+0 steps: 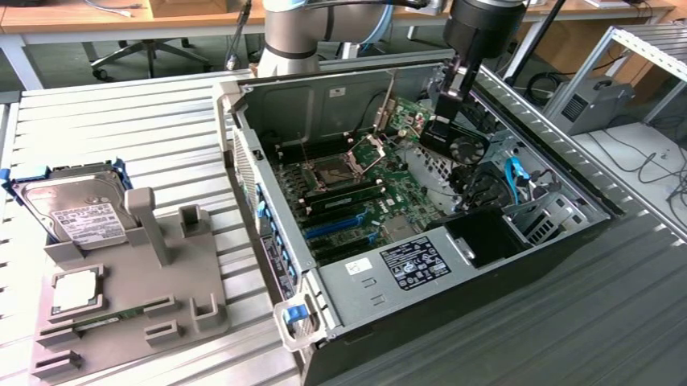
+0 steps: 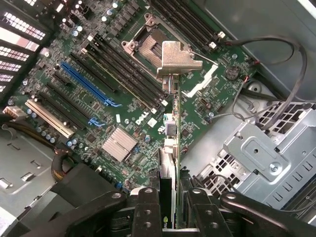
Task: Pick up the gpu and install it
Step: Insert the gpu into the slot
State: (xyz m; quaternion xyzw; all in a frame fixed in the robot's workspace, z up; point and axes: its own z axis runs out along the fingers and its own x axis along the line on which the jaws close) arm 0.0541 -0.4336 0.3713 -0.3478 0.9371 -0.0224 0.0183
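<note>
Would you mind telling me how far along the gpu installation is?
Pickup looks done: the gripper grips the gpu, held on edge above the motherboard inside the case. Left: it is not yet seated in a slot.

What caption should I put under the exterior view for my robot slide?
The gripper holds the gpu over the motherboard of the open computer case.

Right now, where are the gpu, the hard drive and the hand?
gpu (image 1: 464, 146): exterior view, on its black cooler face.
hard drive (image 1: 77, 214): exterior view, on its white label.
hand (image 2: 173, 215): wrist view, midway between fingertips clamping the gpu.
</note>
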